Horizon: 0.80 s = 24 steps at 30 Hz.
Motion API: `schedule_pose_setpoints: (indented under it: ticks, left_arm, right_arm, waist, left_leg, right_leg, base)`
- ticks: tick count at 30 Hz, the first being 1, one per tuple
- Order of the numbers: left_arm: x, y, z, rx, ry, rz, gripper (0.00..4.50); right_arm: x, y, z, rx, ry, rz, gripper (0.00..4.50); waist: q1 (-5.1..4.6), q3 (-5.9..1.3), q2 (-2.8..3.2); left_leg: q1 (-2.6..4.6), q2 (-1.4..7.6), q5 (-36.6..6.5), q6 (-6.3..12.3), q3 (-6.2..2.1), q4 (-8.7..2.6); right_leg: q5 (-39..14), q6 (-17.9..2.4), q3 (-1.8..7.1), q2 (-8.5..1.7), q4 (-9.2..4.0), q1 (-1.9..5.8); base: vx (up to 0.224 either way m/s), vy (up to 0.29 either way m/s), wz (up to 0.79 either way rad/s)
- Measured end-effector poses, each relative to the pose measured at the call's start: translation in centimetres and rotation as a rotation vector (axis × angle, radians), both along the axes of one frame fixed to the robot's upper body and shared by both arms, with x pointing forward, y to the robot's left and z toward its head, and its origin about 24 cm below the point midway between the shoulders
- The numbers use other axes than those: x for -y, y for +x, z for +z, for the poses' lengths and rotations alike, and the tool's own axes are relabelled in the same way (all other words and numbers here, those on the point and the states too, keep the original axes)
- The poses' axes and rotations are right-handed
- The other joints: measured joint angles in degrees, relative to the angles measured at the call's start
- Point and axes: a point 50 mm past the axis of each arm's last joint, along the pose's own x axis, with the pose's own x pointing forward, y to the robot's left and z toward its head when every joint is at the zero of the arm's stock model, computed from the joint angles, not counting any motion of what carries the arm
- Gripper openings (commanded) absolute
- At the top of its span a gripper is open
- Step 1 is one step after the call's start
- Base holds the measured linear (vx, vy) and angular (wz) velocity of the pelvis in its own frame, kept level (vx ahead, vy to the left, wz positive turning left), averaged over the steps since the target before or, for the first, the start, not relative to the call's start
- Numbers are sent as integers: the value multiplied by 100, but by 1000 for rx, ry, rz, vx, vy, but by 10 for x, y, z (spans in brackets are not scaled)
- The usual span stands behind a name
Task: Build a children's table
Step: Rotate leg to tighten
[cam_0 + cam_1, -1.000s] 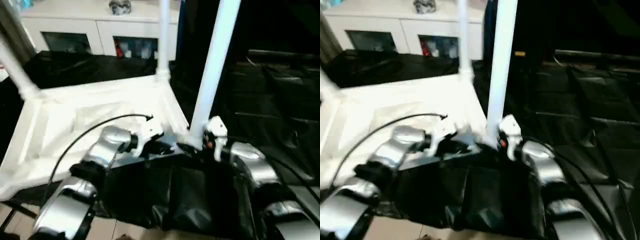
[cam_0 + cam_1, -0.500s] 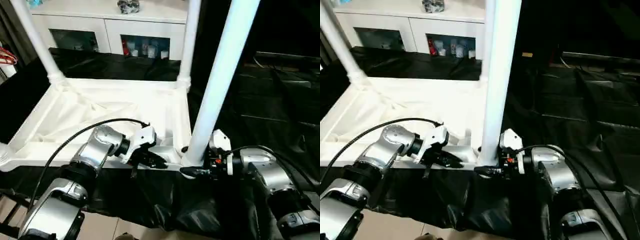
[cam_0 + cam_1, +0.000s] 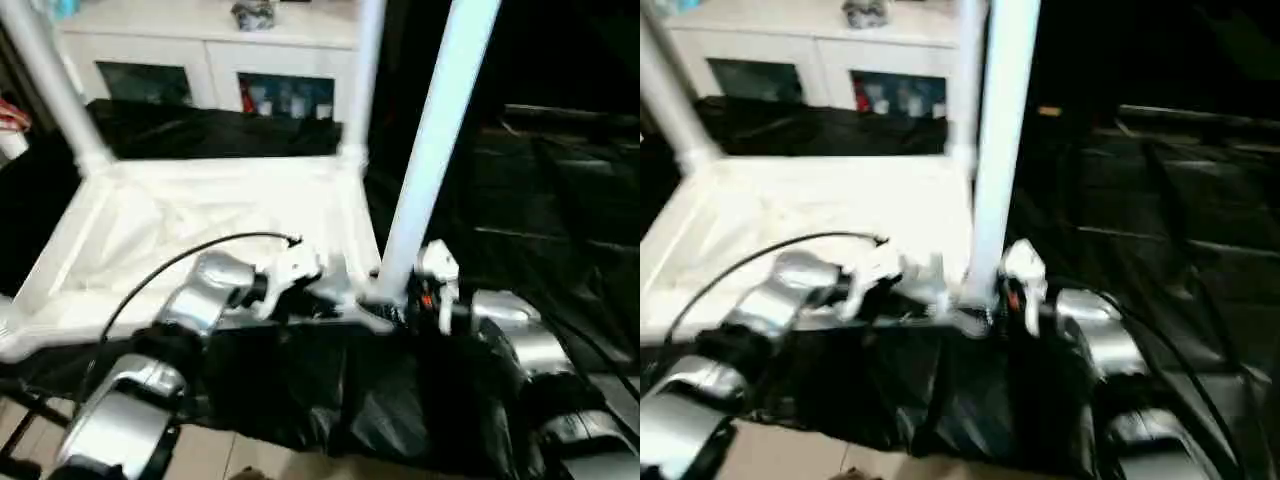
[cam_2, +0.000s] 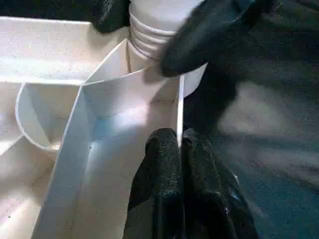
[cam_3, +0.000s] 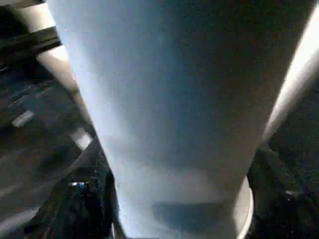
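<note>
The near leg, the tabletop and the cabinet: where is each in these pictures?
Near leg (image 3: 428, 150): left eye view, on the middle of its shaft.
Tabletop (image 3: 200, 225): left eye view, on its upturned underside.
Cabinet (image 3: 215, 45): left eye view, on its white front above the glass doors.

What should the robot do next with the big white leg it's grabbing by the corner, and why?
Probably close the right gripper snugly on the near leg at its base and twist it tighter. The leg already stands in the tabletop corner socket, the fingers sit on either side of it, and the left gripper is shut on the tabletop's rim wall beside it, steadying it.
</note>
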Motion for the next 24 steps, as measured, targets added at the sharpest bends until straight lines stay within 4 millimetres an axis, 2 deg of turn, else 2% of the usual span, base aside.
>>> schedule_pose_setpoints:
  ticks: [8,10,13,17,20,24]
  left_arm:
    - [24,9,0,40,-19,165,0]
    - [24,9,0,43,-18,165,0]
    - [24,9,0,45,-17,167,0]
    - [20,9,1,47,-14,147,0]
    - [13,7,2,50,-14,88,0]
    - [5,2,2,30,-20,12,0]
  right_arm:
    - [-8,17,0,47,-1,-310,273]
    - [-8,17,-1,55,0,-319,328]
    - [-10,17,-2,53,13,-326,351]
    - [-11,16,-1,68,-2,-275,387]
    - [-7,12,0,87,-39,-153,387]
    - [1,2,1,89,-52,5,387]
  waist:
    - [-23,-4,0]
    - [-22,-5,1]
    - [-36,-5,2]
    - [-62,-3,4]
    - [-77,-3,6]
    - [-51,-4,8]
  left_leg:
    - [-2,-2,0,1,0,-1]
    - [-4,-3,-1,2,1,-1]
    - [-4,-3,-1,2,1,-2]
    - [-8,-3,-1,2,1,-1]
    - [-14,-1,-2,4,1,-4]
    - [-17,1,4,17,1,-9]
  right_leg:
    - [19,-30,5,0,4,0]
    - [15,-25,6,0,2,0]
    - [15,-25,6,0,2,0]
    - [16,-26,6,0,2,-2]
    - [14,-23,5,1,2,-8]
    - [6,-24,1,2,3,-10]
  base:
    - [0,0,0]
    - [0,0,0]
    - [0,0,0]
    - [0,0,0]
    - [0,0,0]
    - [0,0,0]
